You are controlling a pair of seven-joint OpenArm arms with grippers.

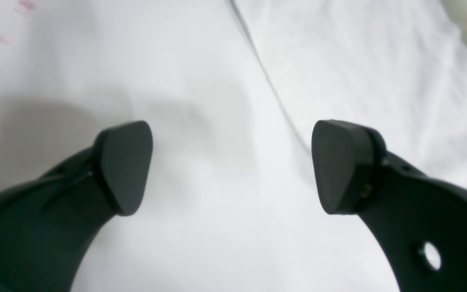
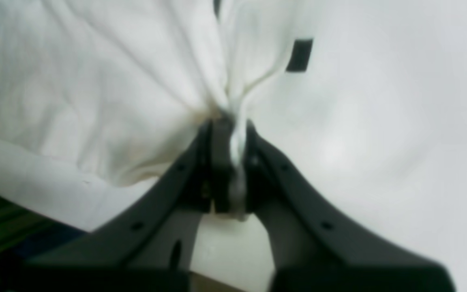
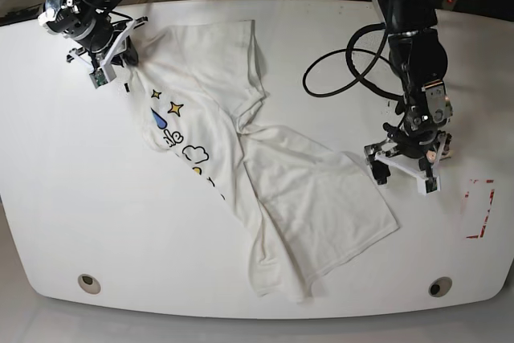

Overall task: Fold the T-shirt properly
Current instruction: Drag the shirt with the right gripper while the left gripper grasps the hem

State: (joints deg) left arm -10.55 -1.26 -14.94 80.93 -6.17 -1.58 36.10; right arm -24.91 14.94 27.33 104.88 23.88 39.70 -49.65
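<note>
The white T-shirt (image 3: 241, 142) lies crumpled on a slant across the white table (image 3: 80, 198). Its printed star, drop and cloud show along its left edge. At the table's far left corner my right gripper (image 3: 128, 58) is shut on a bunched fold of the T-shirt (image 2: 136, 81). In the right wrist view, fabric is pinched in that gripper (image 2: 227, 125). My left gripper (image 3: 401, 176) stands wide open, low over the table beside the shirt's right edge. In the left wrist view the left gripper (image 1: 231, 166) holds nothing, and the T-shirt (image 1: 359, 61) edge runs diagonally toward one of its pads (image 1: 339, 166).
A black cable (image 3: 345, 70) loops in the air beside the left arm. Red tape marks (image 3: 479, 206) sit near the right edge. Two round holes (image 3: 88, 283) (image 3: 439, 287) lie near the front edge. A small black rectangle (image 2: 299, 54) shows beyond the pinched fold.
</note>
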